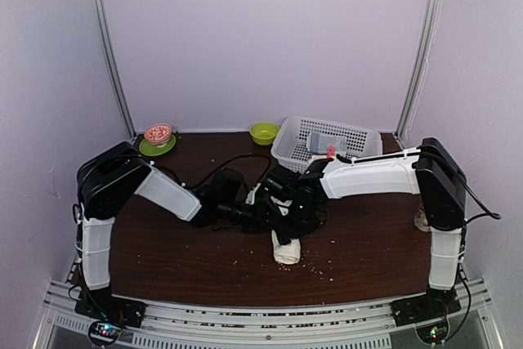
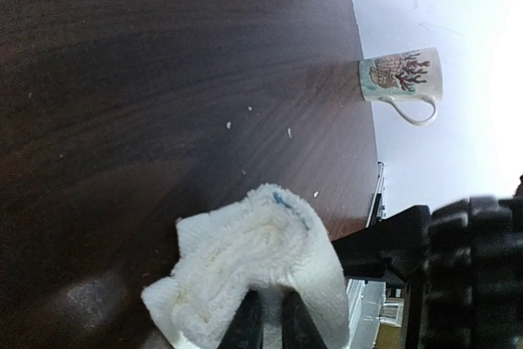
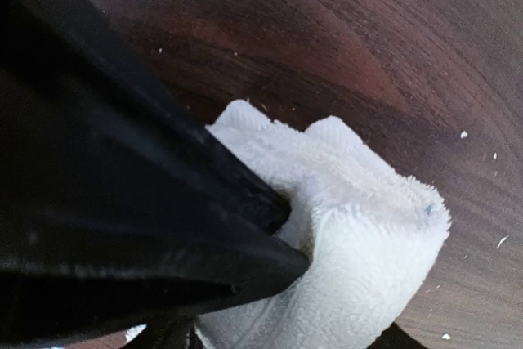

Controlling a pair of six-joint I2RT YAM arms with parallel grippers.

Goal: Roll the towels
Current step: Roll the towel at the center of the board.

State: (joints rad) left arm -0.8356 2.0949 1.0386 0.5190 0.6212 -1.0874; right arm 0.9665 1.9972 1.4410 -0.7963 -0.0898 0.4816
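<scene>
Here: dark wood table (image 1: 163, 259), crumb-strewn, cream-white towel (image 1: 286, 249) centre; lilac walls (image 1: 261, 38).

Even light; right claw (image 3: 298, 237) looms blurred, left wrist view's wall (image 2: 458, 30) overexposed.

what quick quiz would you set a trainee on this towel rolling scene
1. True or false: the white towel lies inside the basket.
2. Which thing stands on the table beyond the towel in the left wrist view? A) a mug B) a bottle C) a spoon
3. Fill in: the left gripper is pinched shut on the ____.
Key: 1 false, it lies on the table in front of the basket; 2 A; 3 white towel.
</scene>
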